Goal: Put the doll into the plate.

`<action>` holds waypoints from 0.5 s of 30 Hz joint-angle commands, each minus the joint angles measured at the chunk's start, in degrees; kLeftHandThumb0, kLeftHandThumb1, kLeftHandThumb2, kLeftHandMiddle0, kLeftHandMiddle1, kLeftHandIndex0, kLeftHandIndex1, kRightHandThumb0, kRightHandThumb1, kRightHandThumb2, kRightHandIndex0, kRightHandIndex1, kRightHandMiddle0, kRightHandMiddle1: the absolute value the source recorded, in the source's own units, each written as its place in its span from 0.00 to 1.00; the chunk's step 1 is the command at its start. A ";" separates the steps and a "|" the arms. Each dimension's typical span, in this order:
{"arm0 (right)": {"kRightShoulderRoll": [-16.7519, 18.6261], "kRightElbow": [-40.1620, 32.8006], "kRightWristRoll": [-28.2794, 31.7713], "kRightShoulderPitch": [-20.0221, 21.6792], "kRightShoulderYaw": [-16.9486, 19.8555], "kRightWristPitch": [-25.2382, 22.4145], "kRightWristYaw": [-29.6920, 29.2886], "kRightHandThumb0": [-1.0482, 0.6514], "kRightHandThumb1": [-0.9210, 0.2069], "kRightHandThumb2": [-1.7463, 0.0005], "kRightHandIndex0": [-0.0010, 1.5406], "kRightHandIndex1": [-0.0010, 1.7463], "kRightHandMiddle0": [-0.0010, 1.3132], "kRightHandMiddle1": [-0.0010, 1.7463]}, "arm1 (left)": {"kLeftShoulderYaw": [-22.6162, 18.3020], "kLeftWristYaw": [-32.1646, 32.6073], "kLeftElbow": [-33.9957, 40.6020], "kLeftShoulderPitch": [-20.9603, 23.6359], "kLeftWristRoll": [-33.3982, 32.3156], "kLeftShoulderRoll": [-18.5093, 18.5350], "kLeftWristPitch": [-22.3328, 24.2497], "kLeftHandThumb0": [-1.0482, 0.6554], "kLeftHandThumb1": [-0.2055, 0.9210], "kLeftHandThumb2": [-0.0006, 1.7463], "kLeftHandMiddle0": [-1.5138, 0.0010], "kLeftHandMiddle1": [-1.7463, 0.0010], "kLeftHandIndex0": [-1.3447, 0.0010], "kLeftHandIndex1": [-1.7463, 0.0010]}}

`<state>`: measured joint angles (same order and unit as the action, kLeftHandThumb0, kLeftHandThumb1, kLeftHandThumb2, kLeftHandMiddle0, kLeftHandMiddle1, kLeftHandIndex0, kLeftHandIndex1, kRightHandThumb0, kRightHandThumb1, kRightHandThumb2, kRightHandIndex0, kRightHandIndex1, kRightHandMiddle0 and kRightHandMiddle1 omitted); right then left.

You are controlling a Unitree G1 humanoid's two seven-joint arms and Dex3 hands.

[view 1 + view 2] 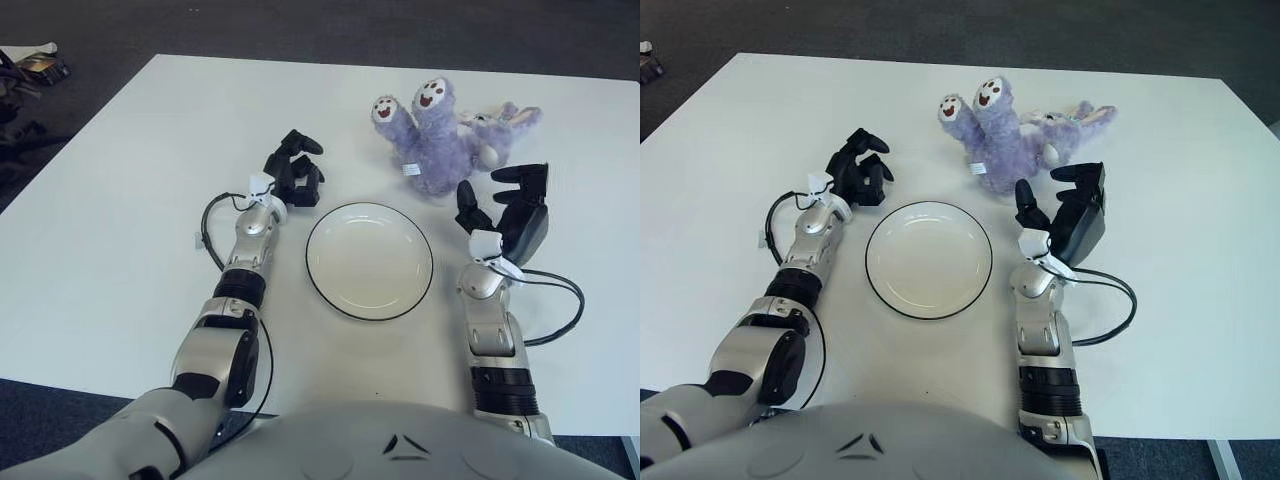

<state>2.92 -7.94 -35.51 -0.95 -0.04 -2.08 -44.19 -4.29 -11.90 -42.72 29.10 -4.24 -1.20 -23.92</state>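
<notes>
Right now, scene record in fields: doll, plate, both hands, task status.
doll: purple plush doll lying on the white table, beyond the plate and to its right
plate: white plate with dark rim, holding nothing, between the two forearms
right hand: right hand raised just near side of the doll, fingers spread, not touching it
left hand: left hand idle, left of the plate's far edge, fingers curled, holding nothing
task status: doll not yet grasped, not in the plate
</notes>
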 commanded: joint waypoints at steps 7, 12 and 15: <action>0.28 -0.22 -5.89 -6.11 -1.88 -2.36 -2.92 0.26 0.33 0.55 0.03 0.64 0.02 0.75 | 0.03 0.02 -2.96 -3.71 -0.08 -0.14 0.53 0.61 0.43 0.77 0.55 0.00 0.67 0.06; 0.12 -6.85 -11.39 -5.80 -3.36 -10.34 2.40 0.27 0.44 0.51 0.01 0.44 0.00 0.59 | 0.42 0.58 -3.17 -3.52 0.63 -0.12 0.57 0.61 0.42 0.78 0.55 0.00 0.67 0.06; -0.01 -9.75 -14.23 -5.25 -4.18 -13.60 5.01 0.28 0.50 0.48 0.00 0.38 0.00 0.55 | 0.60 0.71 -3.24 -3.49 0.86 -0.10 0.61 0.61 0.42 0.78 0.55 0.00 0.67 0.06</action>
<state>2.62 -15.57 -46.89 -3.65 -3.41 -12.14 -41.64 -4.00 -11.79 -42.98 29.21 -3.89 -1.24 -24.32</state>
